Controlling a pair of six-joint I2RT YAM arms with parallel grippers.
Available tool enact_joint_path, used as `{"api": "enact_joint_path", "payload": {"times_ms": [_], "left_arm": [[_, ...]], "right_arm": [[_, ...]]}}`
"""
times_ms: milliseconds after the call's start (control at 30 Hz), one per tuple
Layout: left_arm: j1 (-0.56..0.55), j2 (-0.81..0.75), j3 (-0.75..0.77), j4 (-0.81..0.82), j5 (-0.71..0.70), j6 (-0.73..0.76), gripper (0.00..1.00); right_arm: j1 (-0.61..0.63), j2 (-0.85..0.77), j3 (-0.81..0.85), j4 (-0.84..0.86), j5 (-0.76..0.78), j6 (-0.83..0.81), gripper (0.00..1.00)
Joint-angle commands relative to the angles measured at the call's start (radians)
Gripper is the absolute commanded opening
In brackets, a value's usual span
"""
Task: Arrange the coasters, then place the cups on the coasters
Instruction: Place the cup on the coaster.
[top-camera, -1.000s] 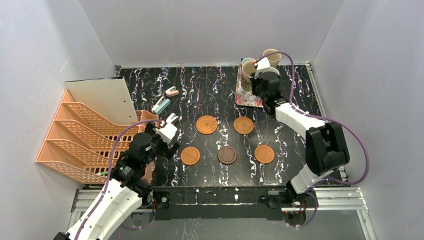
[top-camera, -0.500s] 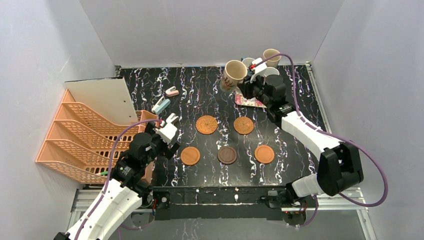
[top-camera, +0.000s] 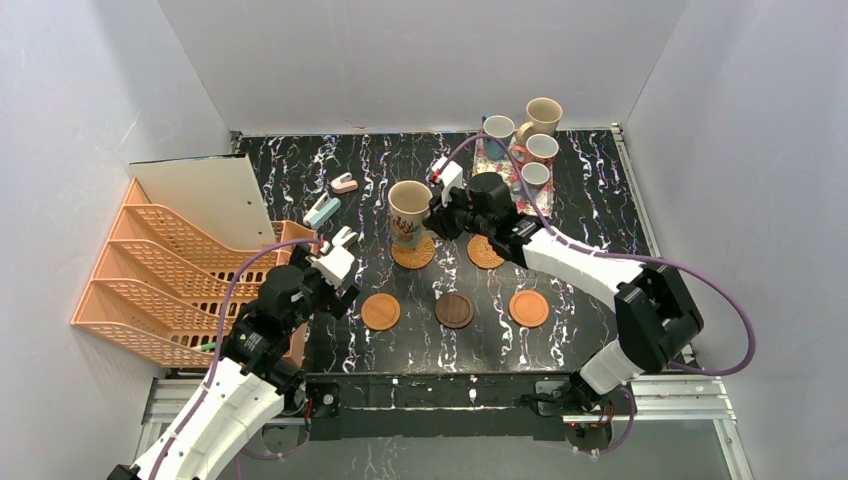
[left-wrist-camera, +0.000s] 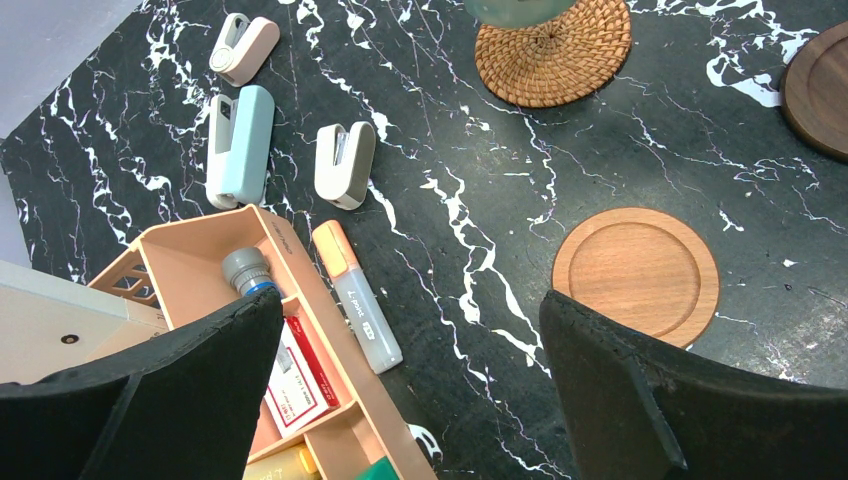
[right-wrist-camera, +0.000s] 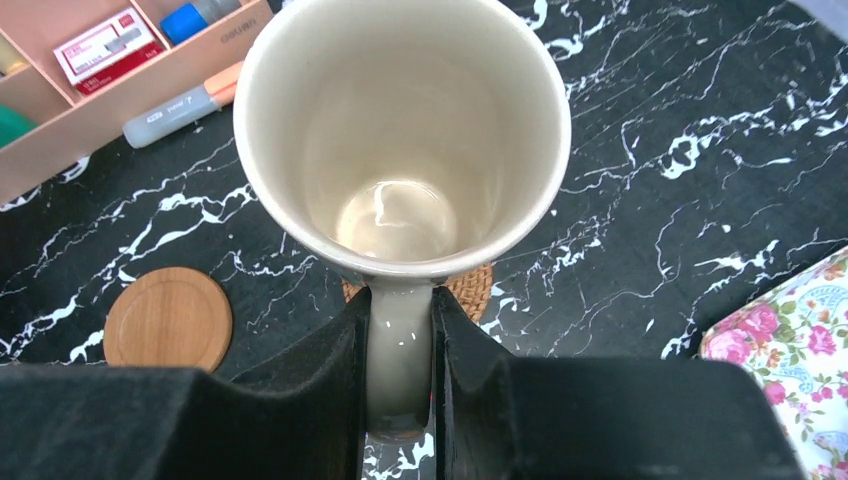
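Right now: right gripper (right-wrist-camera: 400, 335) is clamped on the handle of a large beige mug (top-camera: 408, 210), one finger pressed to each side. The mug is upright, mouth up, nothing inside. It hangs directly over the left woven coaster (top-camera: 414, 256) in the far row; I cannot tell whether its base touches the rattan. The right arm reaches in from the right side toward the middle of the table.

Far row: the right woven coaster (top-camera: 487, 253) is partly under the right arm.

Near row, left to right: left smooth coaster (top-camera: 380, 311), dark brown coaster (top-camera: 454, 310), right smooth coaster (top-camera: 528, 308). All three are bare and well apart from one another.

Far right: floral tray (top-camera: 484, 163) with four cups on or beside it, all upright. These are a blue-handled cup (top-camera: 498, 128), a second beige mug (top-camera: 543, 114), a reddish-handled cup (top-camera: 541, 148) and a small cup (top-camera: 535, 174).

Left gripper (top-camera: 340, 248) hangs at near left, above the corner of the orange desk organiser (top-camera: 170, 270). Its fingers are spread wide, with nothing between them.

On the table below it, an orange highlighter (left-wrist-camera: 358, 298) lies against the organiser's front edge. Farther off are three staplers: a light blue stapler (left-wrist-camera: 240, 145) and a cream stapler (left-wrist-camera: 345, 165) side by side, and a pink stapler (left-wrist-camera: 243, 45) beyond them.
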Motion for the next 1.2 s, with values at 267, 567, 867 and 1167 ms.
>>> {"api": "enact_joint_path", "payload": {"times_ms": [267,567,867,1167], "left_arm": [[0.007,-0.009,-0.007,-0.012,0.003,0.004,0.98],[0.008,-0.009,-0.008,-0.013,0.006,0.006,0.98],[0.010,-0.007,-0.008,-0.013,0.012,0.008,0.98],[0.011,-0.008,-0.008,-0.015,0.013,0.008,0.98]], "right_arm": [[0.036,0.048,0.115,0.108,0.049,-0.050,0.01],[0.043,0.061,0.067,0.164,0.069,-0.075,0.01],[0.043,0.047,-0.007,0.244,0.057,-0.134,0.01],[0.043,0.024,-0.037,0.260,0.029,-0.171,0.01]]}}
